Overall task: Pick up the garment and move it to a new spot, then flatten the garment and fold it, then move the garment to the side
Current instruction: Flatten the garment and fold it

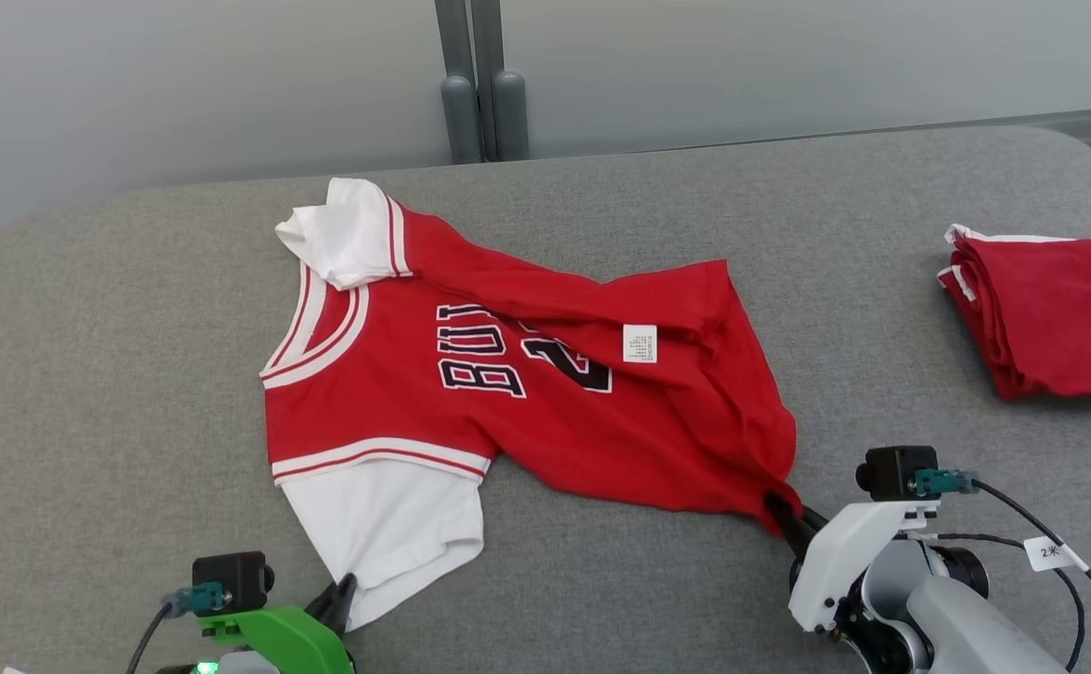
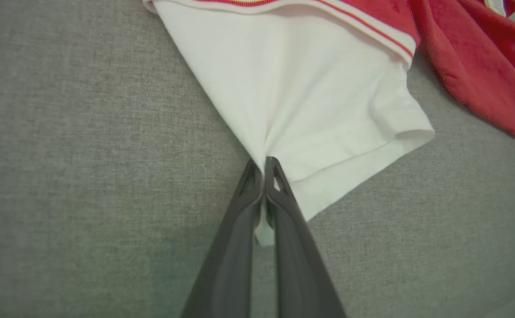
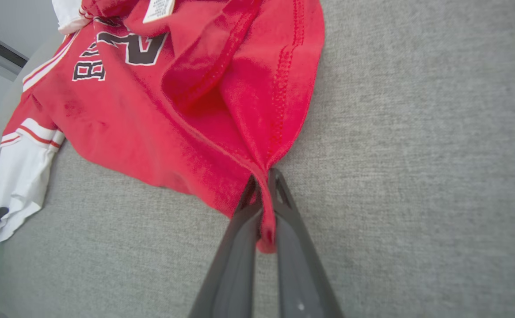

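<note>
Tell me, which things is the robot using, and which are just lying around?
In the job: red-and-white jersey; left gripper, pinching its white sleeve; right gripper, pinching its red hem.
Just lying about: folded red garment; grey padded table underneath.

Grey fabric table [image 1: 86, 374]: red-white jersey [image 1: 395, 374] spread centre, folded red garment [image 1: 1051, 318] right.

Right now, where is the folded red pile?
In the head view, the folded red pile lies on the right side of the grey surface, apart from the red jersey spread at the centre.
</note>
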You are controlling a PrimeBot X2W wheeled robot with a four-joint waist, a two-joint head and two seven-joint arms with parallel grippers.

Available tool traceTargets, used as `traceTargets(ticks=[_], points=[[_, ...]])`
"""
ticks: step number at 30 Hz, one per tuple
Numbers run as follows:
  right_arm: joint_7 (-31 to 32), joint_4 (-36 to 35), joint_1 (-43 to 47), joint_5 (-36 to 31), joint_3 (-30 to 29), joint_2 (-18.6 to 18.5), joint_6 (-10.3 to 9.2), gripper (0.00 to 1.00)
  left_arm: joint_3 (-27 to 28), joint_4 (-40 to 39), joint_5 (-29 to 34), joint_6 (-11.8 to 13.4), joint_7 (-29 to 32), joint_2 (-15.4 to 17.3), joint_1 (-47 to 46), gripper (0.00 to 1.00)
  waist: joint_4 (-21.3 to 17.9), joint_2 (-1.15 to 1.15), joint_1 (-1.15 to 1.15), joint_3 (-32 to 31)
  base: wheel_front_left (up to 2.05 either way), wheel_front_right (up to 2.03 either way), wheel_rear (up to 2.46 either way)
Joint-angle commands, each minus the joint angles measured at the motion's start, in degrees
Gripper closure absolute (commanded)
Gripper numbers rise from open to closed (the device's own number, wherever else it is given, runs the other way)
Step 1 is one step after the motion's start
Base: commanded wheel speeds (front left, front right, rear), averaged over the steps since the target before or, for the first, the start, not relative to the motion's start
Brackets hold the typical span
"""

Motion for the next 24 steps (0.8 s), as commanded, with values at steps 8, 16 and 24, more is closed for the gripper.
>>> traceTargets(ticks=[8, 16, 24], points=[[0.4, -9.3, -2.7, 10.2, 2.0, -1.8, 0.0, 1.0, 2.1, -9.6, 0.4, 1.0, -0.4, 4.4, -1.4, 1.0, -0.8, 0.0, 0.0, -0.4, 0.0, 0.0, 0.0], [3.4, -12.9, -17.1, 17.1, 3.3, -4.7, 0.0, 1.0, 2.3, -14.6, 3.7, 0.2, 8.8, 11.3, -18.8, 1.0, -0.8, 0.0, 0.0, 5.7, 0.0, 0.0, 0.0], [1.6, -2.9, -40.3, 21.0, 2.4, -2.4, 0.0, 1.0, 0.5, -7.3, 9.3, -1.9, 14.0, 15.9, -44.5, 1.0, -1.9, 0.0, 0.0, 16.4, 0.0, 0.0, 0.0]])
